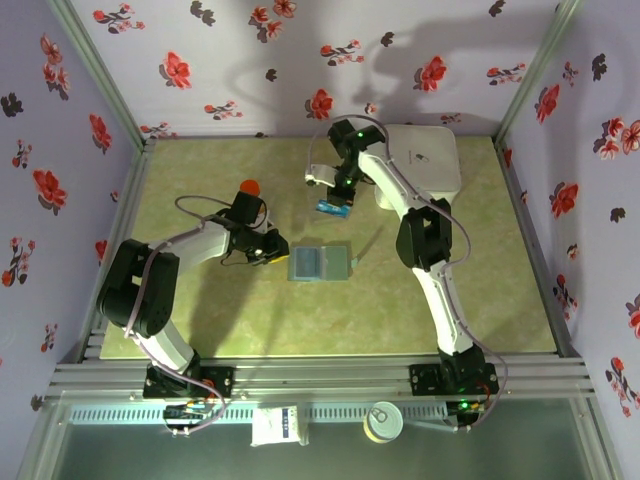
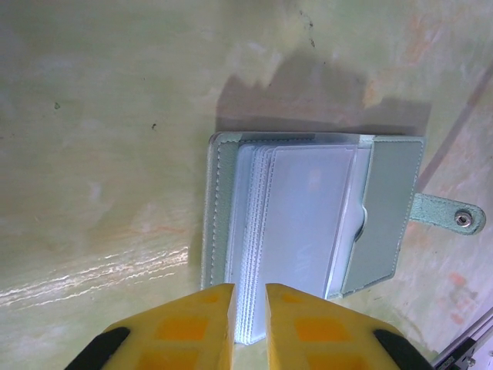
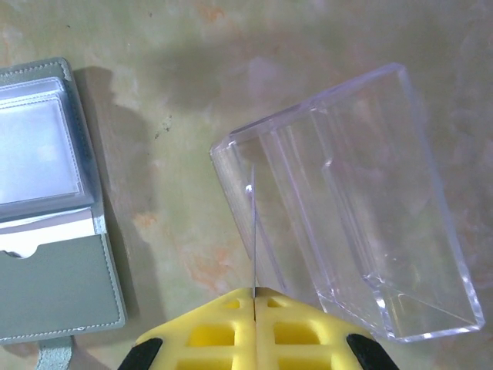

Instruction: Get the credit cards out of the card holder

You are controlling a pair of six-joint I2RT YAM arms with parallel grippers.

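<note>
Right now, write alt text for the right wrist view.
The right gripper, jaws shut, pinches a thin credit card seen edge-on over a clear plastic stand on the green table. The open card holder lies at left.

The enclosure is lit brightly and evenly from above. In the top view, large soft shadows of the arms are thrown onto the far wall, and the table is rendered without harsh glare. In the left wrist view, a grey shadow is cast on the far side of the card holder, and whitish streaks of glare are seen at the left. In the right wrist view, bright highlights are caught along the edges of the clear plastic piece. The holder's sleeves are washed pale.
</note>
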